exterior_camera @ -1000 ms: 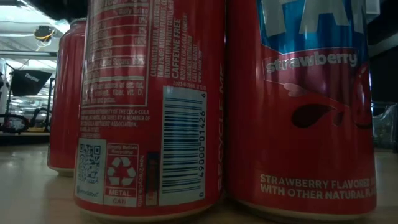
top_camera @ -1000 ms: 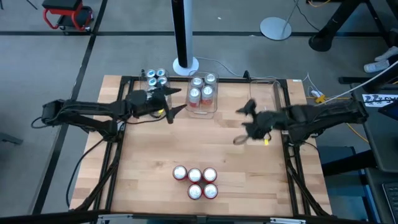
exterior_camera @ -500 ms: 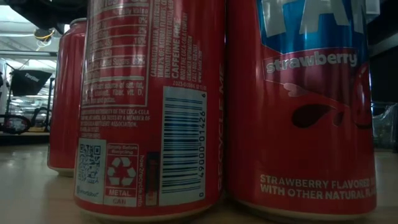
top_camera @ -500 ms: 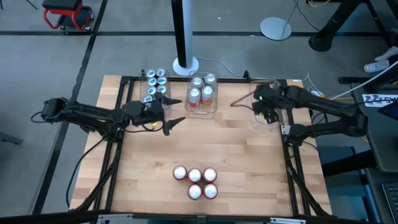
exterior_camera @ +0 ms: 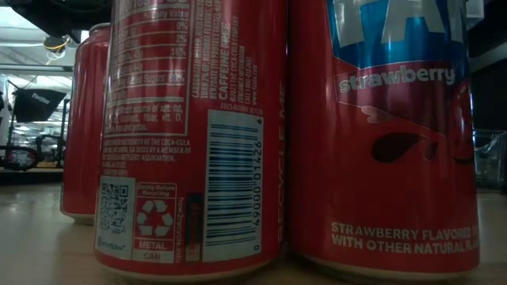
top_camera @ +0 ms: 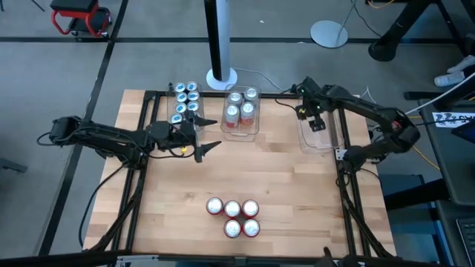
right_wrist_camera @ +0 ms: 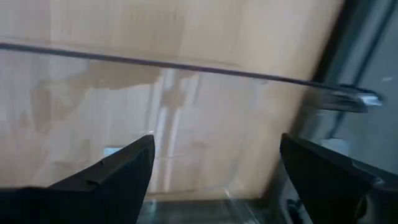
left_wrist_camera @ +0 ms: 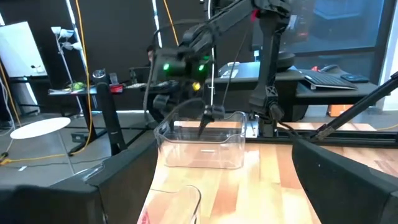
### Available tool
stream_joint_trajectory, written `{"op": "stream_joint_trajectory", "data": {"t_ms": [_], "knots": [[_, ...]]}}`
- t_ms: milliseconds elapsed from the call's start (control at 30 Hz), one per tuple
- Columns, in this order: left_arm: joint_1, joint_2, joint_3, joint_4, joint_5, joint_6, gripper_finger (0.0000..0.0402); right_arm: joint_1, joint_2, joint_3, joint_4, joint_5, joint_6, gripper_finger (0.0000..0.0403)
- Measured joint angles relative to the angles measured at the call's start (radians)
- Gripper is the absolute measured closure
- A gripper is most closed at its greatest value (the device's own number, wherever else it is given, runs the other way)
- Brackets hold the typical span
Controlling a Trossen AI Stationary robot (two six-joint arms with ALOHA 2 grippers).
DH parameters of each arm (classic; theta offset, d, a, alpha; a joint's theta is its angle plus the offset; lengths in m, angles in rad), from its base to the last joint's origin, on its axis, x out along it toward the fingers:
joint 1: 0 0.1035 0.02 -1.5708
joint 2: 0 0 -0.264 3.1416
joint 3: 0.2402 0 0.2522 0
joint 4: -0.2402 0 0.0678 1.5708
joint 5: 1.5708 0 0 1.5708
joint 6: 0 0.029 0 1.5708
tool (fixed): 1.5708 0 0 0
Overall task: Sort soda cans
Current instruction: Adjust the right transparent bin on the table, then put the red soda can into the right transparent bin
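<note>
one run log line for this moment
left gripper: open, empty, mid-table | right gripper: open, over empty clear plastic tub | five red soda cans: unsorted, front

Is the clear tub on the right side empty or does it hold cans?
Empty: the right tub shows only bare wood through it.

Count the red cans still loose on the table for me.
5 red cans, clustered near the front edge of the table: three in a row, two just in front. None sit in a tub. The low view shows only three, the others hidden behind.
</note>
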Motion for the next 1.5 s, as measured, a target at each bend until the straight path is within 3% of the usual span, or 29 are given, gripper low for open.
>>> {"op": "stream_joint_trajectory", "data": {"t_ms": [367,833,1100,1167,1300,1500], "knots": [[0.000,0.000,0.000,0.001,0.000,0.008,0.0043,-0.078,0.167,-0.001,0.171,0.026,-0.053,0.0056],[0.000,0.001,0.000,0.001,0.000,0.011,0.0043,-0.196,0.183,-0.001,0.323,0.045,-0.116,0.0056],[0.000,0.001,0.000,0.001,0.000,0.016,0.0043,-0.196,0.183,0.010,0.390,0.054,-0.163,0.0056],[0.000,0.001,0.000,0.001,0.000,0.015,0.0043,-0.193,0.181,0.035,0.351,0.048,-0.163,0.0056],[0.000,0.001,0.000,0.001,0.000,0.013,0.0043,-0.171,0.150,0.130,0.084,0.046,-0.161,0.0056],[0.000,0.001,0.000,0.005,0.000,0.022,0.0043,-0.012,0.019,0.283,-0.251,0.068,-0.054,0.0056]]}}
